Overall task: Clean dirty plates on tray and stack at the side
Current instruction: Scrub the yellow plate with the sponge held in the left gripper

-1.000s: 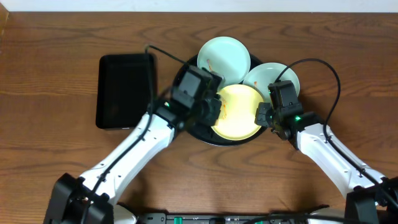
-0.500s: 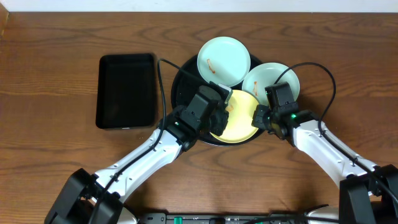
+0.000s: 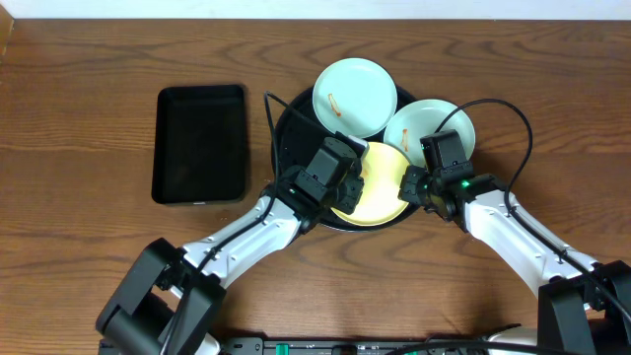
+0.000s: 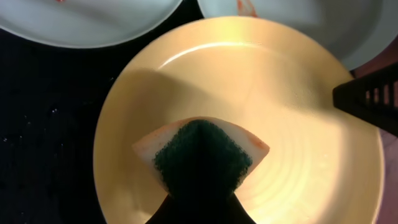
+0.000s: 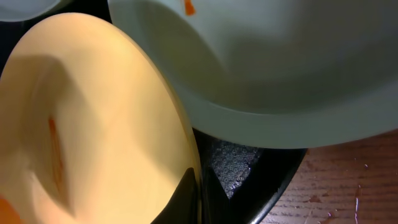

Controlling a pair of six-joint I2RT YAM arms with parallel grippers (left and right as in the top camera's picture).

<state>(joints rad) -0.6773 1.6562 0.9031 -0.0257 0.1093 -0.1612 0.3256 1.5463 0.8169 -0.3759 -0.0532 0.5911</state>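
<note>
The pale yellow plate (image 3: 382,179) lies at the front of the round black tray (image 3: 288,128). It also shows in the left wrist view (image 4: 280,99) and the right wrist view (image 5: 93,124), where an orange smear marks it. My left gripper (image 3: 347,189) is shut on a sponge (image 4: 202,152), white with a dark green scrub face, pressed on the yellow plate. My right gripper (image 3: 412,185) is shut on the yellow plate's right rim (image 5: 198,186). Two pale mint plates, one at the back (image 3: 355,94) and one at the right (image 3: 431,123), carry orange smears.
A smaller rectangular black tray (image 3: 200,144) sits to the left on the wooden table. The two arms reach in from the front edge. A black cable (image 3: 271,118) loops over the round tray's left side.
My left gripper moved with the sponge from the yellow plate's left edge toward its middle. My right gripper shifted slightly left and kept its hold on the plate's rim.
</note>
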